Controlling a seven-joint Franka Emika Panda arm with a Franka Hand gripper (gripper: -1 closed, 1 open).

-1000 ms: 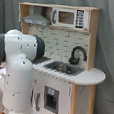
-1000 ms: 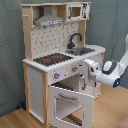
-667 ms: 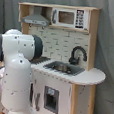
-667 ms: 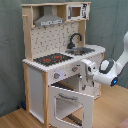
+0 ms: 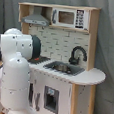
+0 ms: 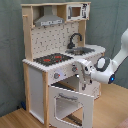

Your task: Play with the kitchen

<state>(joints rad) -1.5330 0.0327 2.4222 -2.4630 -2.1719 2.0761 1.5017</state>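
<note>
The toy kitchen of light wood and white panels shows in both exterior views. It has a tile-patterned back, a grey hood, a black faucet, a sink and a red-ringed stove. Its oven door hangs open, tilted outward. In the second exterior view my gripper is at the kitchen's front panel, just above the open door and beside the knobs. In the first exterior view the white arm hides the gripper and part of the stove.
A microwave sits in the upper shelf beside the hood. The rounded counter end juts out past the sink. A dark curtain hangs behind the kitchen, which stands on a wooden floor.
In the second exterior view the gripper has moved a little left, closer to the kitchen's front panel. The oven door stays open.
</note>
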